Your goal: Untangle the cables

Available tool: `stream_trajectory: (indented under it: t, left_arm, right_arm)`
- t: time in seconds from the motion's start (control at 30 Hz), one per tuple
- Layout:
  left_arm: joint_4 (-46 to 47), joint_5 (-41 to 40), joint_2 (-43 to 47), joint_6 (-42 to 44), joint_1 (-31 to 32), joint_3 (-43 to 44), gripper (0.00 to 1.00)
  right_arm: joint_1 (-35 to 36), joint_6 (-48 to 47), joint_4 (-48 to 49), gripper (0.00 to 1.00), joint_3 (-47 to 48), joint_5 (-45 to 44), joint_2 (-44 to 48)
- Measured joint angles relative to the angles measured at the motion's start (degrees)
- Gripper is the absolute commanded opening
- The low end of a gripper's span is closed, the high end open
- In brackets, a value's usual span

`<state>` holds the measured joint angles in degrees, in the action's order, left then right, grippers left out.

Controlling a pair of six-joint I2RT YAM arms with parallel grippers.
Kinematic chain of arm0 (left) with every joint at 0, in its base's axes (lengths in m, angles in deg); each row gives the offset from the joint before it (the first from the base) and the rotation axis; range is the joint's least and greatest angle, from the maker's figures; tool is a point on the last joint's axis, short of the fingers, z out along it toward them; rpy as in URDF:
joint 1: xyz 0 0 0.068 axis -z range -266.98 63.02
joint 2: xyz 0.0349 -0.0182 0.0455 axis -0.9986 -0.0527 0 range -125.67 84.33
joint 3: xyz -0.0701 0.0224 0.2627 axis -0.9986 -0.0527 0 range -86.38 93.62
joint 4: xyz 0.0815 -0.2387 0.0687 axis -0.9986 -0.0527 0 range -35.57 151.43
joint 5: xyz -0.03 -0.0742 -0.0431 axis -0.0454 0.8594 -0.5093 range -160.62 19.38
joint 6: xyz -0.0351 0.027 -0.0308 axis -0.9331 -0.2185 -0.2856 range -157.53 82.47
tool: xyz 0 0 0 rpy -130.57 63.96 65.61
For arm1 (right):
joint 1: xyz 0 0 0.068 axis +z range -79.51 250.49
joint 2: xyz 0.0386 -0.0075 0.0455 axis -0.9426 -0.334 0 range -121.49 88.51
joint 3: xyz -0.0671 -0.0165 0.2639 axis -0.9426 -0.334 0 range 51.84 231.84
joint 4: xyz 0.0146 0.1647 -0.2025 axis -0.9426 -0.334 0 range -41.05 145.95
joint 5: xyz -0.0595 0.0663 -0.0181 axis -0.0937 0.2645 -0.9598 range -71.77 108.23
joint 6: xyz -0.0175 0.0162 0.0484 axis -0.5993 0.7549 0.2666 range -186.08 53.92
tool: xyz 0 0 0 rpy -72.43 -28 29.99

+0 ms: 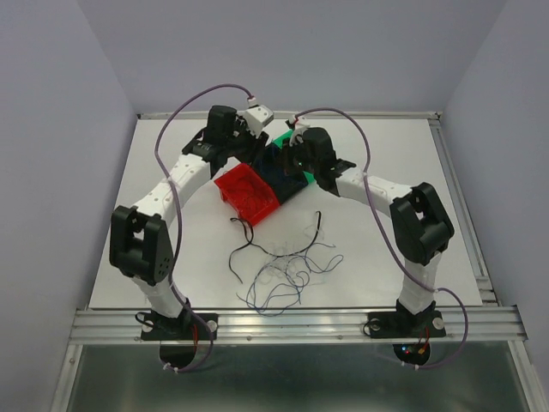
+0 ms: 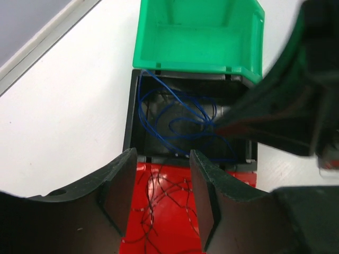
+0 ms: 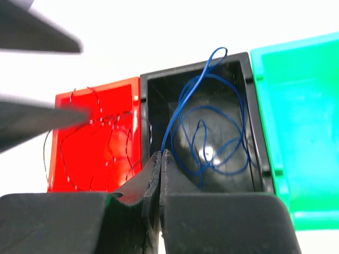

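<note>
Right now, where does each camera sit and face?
Top: above and behind, facing down at the table; left arm, right arm show.
Left wrist: faces down, red bin nearest, green bin farthest; open left gripper shows.
Right wrist: faces across them; right gripper, shut on blue cable, shows.
Shared: both wrists see that cable in the black bin.

Table: we see a white matte top with a metal rail along its near edge.
Bins: we count three in a touching row at the far middle: red bin, black bin, green bin.
Loose cables: we find a scribbly clump of thin blue, black and whitish wires near the front.
Black strand: we see it curling just beyond that clump.
</note>
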<state>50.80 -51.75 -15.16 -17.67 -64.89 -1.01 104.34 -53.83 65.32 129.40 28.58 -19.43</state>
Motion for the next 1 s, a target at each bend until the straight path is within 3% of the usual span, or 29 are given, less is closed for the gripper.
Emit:
stream_trajectory:
  t: [0.33,0.5,1.0]
  left_arm:
    - [-1.46,1.70,19.37,1.46,-0.07,-18.43,0.59]
    - [-0.59,0.07,26.67,0.85,-0.07,-23.10,0.61]
    - [2.25,-0.39,26.84,0.61,-0.09,-24.92,0.61]
  right_arm:
    - [-0.48,5.09,1.33,0.01,4.92,1.81,-4.61]
    - [-0.50,7.98,3.69,0.00,5.62,2.36,-4.59]
    - [-0.50,18.58,8.76,0.01,5.62,0.61,-4.35]
